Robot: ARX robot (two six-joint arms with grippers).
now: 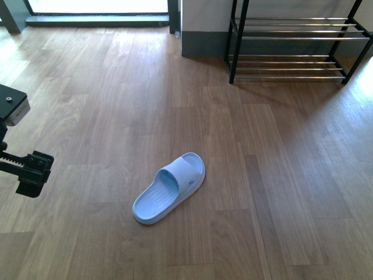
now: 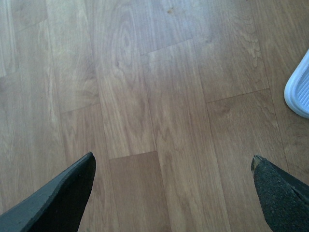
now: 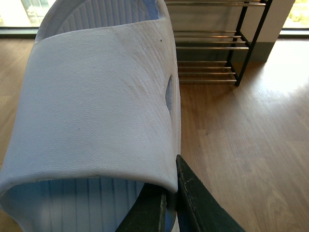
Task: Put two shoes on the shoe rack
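Observation:
Both shoes here are light blue slide sandals. One sandal (image 1: 169,189) lies flat on the wood floor in the middle of the front view, and its edge (image 2: 299,92) shows in the left wrist view. My left gripper (image 1: 29,169) hangs open at the far left, well apart from it, with only bare floor between its fingers (image 2: 173,157). My right gripper (image 3: 169,195) is shut on the strap edge of the other sandal (image 3: 96,106), held up off the floor. The shoe rack (image 1: 291,41) (image 3: 217,48), black frame with chrome bars, stands at the back right.
A grey wall base (image 1: 201,44) runs beside the rack's left side. A dark door sill (image 1: 99,19) under a bright window crosses the back left. Wood plank floor (image 1: 280,175) stretches between the sandal and the rack.

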